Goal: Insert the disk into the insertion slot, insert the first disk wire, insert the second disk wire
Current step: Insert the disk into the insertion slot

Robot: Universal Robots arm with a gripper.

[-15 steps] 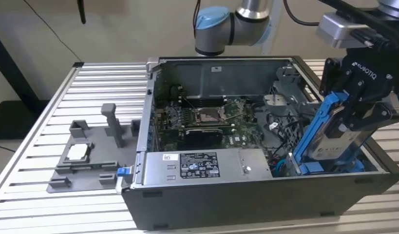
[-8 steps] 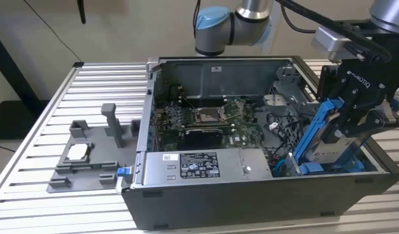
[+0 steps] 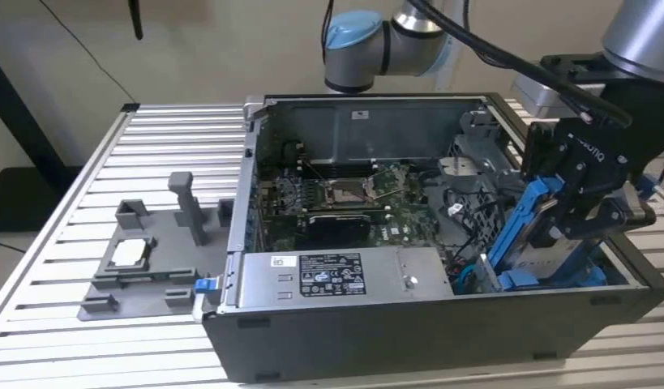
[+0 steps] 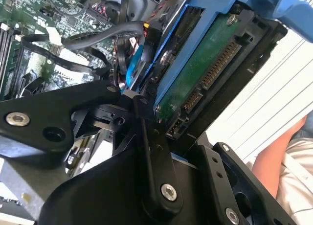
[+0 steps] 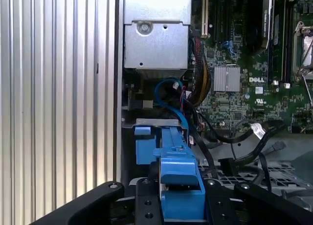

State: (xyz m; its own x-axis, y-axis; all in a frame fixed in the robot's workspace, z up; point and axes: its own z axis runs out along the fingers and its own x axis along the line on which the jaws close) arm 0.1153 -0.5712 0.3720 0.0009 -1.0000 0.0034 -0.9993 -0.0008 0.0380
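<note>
My gripper (image 3: 578, 212) is shut on the disk (image 3: 535, 235), a drive in a bright blue carrier. It stands on edge at the exterior view's right end of the open computer case. Its lower end is down in the insertion slot (image 3: 554, 279), a dark cage with blue fittings; most of it still stands above the cage. In the second wrist view the disk's green board and connector (image 4: 205, 73) sit between the black fingers (image 4: 149, 137). In the first wrist view the blue carrier (image 5: 178, 171) sits above the cage's blue fitting (image 5: 143, 144). A blue wire (image 5: 168, 88) loops beside the slot, unplugged.
A grey power-supply box (image 3: 332, 275) lies at the case's near side, the motherboard (image 3: 353, 194) behind it. Loose black cables (image 5: 257, 129) trail by the cage. A grey fixture (image 3: 147, 259) sits on the slatted table (image 3: 169, 146). A person's arm (image 4: 276, 161) is beyond the case.
</note>
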